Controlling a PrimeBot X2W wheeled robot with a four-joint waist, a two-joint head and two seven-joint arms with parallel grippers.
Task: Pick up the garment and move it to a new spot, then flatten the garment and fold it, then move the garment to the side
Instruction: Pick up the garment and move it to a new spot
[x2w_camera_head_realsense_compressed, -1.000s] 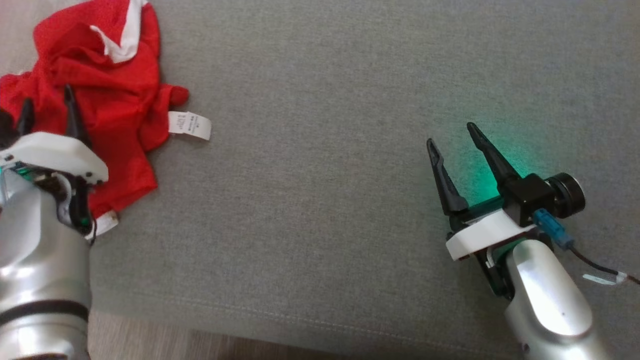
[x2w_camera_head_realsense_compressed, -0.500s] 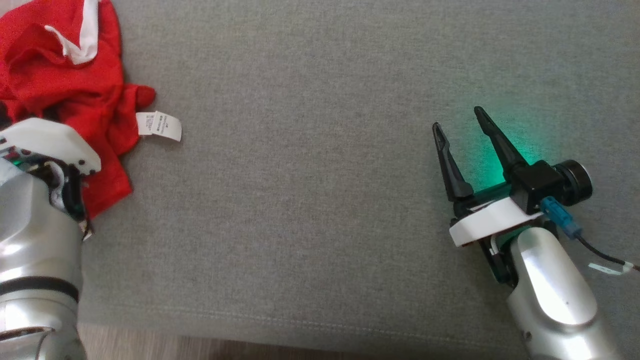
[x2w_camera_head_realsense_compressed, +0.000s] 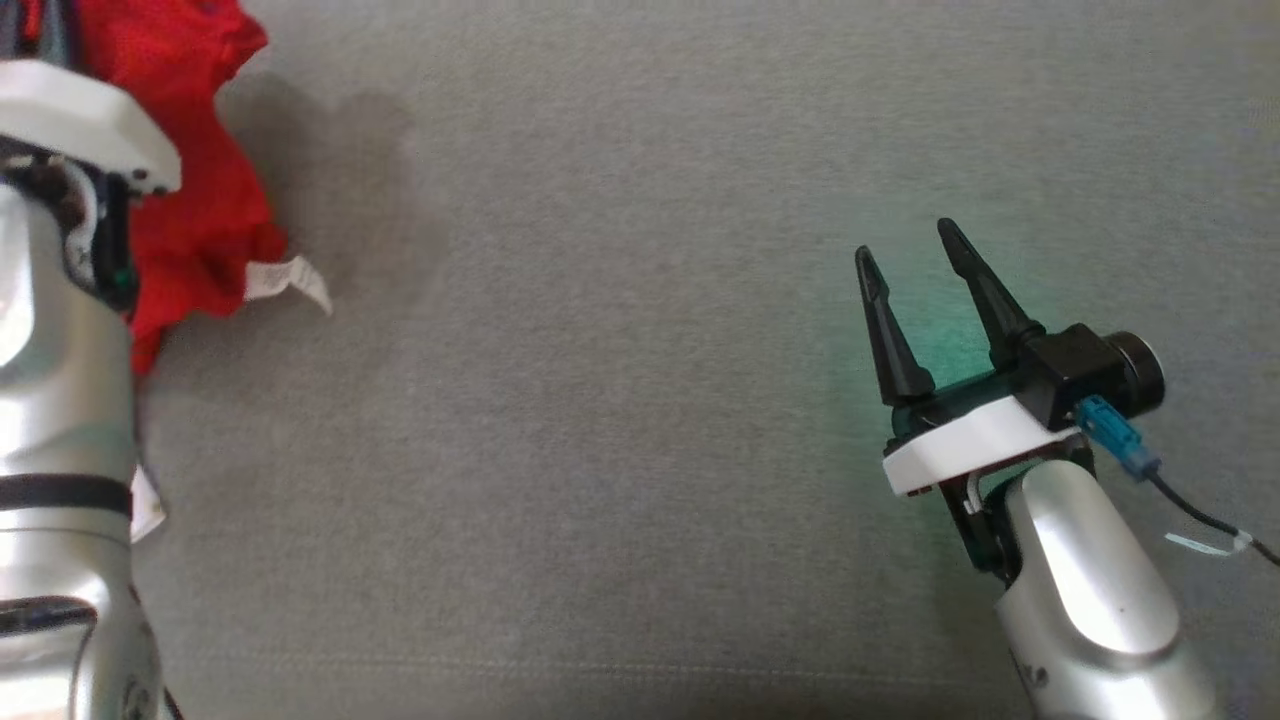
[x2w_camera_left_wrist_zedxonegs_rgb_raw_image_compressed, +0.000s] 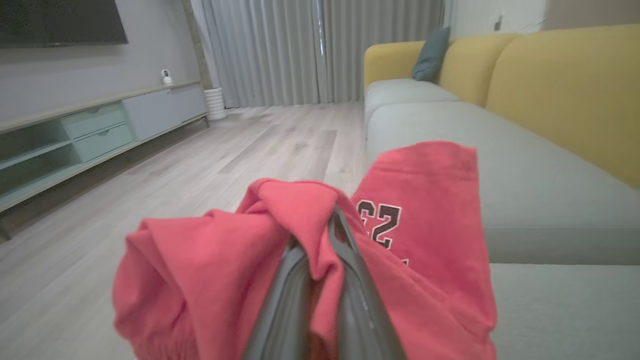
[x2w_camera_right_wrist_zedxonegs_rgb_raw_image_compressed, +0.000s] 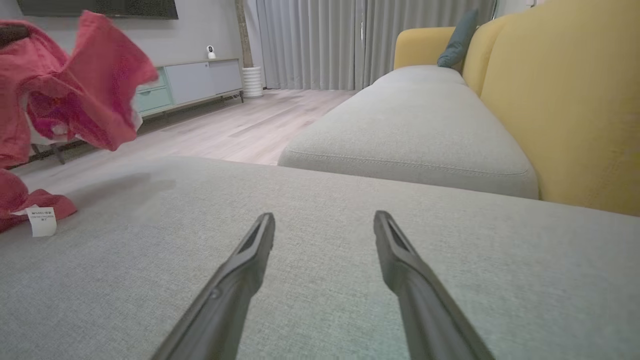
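**item:** crumpled red fabric garment (x2w_camera_head_realsense_compressed: 200, 215), dark numerals edged in white on one panel.

**location:** upper left of the head view, bunched beside the silver forearm (x2w_camera_head_realsense_compressed: 60, 400). most of it hangs clear of the grey fabric sofa seat (x2w_camera_head_realsense_compressed: 640, 420), with a soft shadow (x2w_camera_head_realsense_compressed: 340, 200) just to its right. in the right wrist view, a lower fold with the white care label (x2w_camera_right_wrist_zedxonegs_rgb_raw_image_compressed: 41, 220) lies on the seat at the left edge.

**left end effector** (x2w_camera_left_wrist_zedxonegs_rgb_raw_image_compressed: 334, 222): clenched on a ridge of the garment, with red cloth pinched between the two dark fingers and draped down both sides.

**right end effector** (x2w_camera_head_realsense_compressed: 902, 242): released, fingers spread, low over bare seat at the right of the head view, well apart from the cloth.

**step judged in hand:** lifting and carrying to a new spot. this is early in the task; flattening and folding are not yet begun.

**handling notes:**
- the pinch takes one bunched fold, so the cloth will likely swing and trail.
- raise it until the trailing fold and label clear the seat before travelling sideways, to avoid dragging.
- move slowly.
- set down on the open middle of the seat, within reach of both arms.
- lower the trailing edge first, so the cloth spreads rather than piles.
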